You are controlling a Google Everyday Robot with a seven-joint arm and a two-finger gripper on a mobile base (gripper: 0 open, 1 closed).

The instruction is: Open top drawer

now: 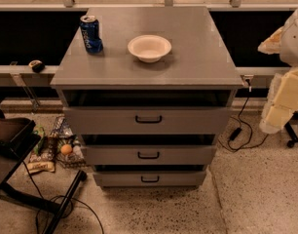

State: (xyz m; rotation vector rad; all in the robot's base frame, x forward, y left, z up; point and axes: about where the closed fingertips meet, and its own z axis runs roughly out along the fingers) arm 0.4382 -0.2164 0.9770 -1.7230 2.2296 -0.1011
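The grey cabinet (154, 57) stands in the middle of the camera view with three drawer fronts stacked down its face. The top drawer (105, 122) is the widest and tallest front, matte grey, with a small black pull handle (149, 119) at its centre. A dark gap runs between its upper edge and the cabinet top. No interior shows. My arm and gripper (284, 99) appear as cream-white parts at the right edge, to the right of the cabinet and well apart from the handle.
A blue soda can (91, 34) and a white bowl (149, 48) stand on the cabinet top. Two narrower drawers (149, 155) sit below. A dark chair and its stand (22, 145), snack bags (56, 150) and cables (241, 130) lie on the speckled floor.
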